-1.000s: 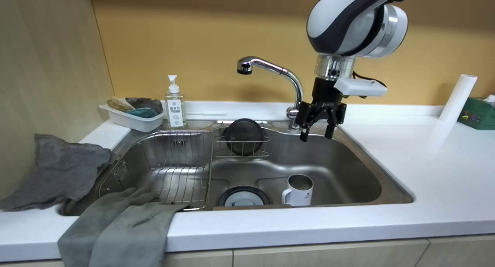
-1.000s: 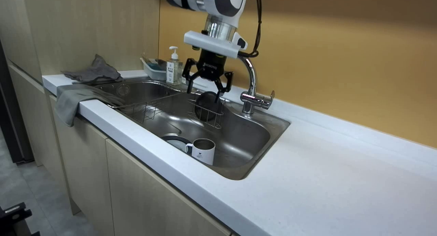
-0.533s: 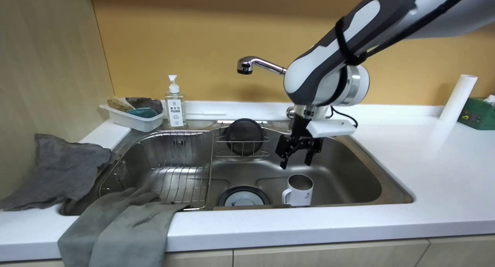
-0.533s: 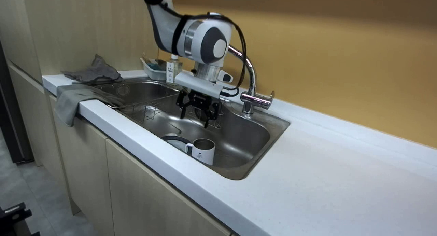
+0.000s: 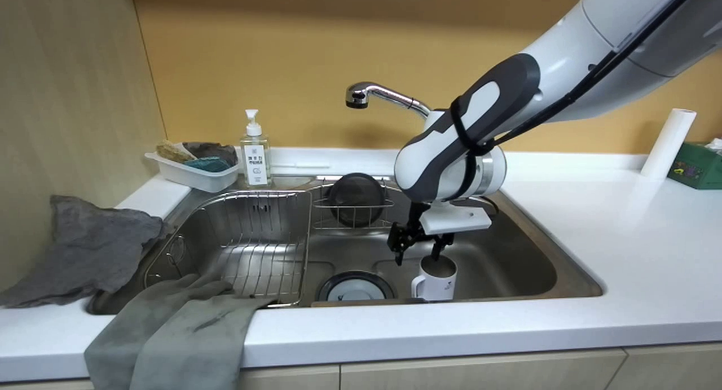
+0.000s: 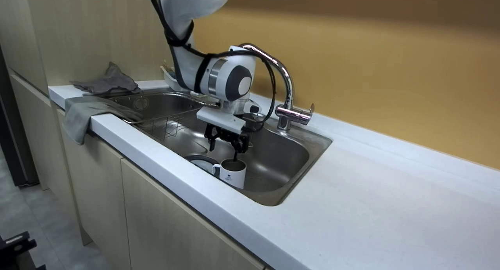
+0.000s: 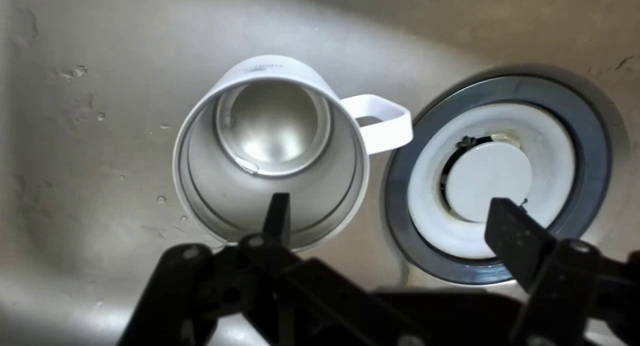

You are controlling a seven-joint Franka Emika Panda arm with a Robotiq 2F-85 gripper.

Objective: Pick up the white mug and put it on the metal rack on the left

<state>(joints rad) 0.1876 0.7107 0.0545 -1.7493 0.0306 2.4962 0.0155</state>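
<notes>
The black two-fingered mechanical gripper (image 7: 390, 201) stands wide and holds nothing. The white cylindrical mug (image 7: 272, 150), metallic-looking inside, sits upright in the silvery steel sink (image 5: 507, 257), its angular white handle (image 7: 392, 135) pointing just short of three o'clock in the wrist view, towards the round white drain cover (image 7: 490, 181) ringed in dark grey. One black finger (image 7: 279, 218) overlaps the mug's mouth near six o'clock; whether it dips inside, I cannot tell. If it comes down off line, that finger could land on the rim and tip the mug. Closing at this spot would probably pinch the wall around four o'clock, near the handle; such an off-centre hold might let the mug twist or slip. Later, carried too low towards nine o'clock in an exterior view, it could catch the silvery steel wire rack (image 5: 262, 266).
</notes>
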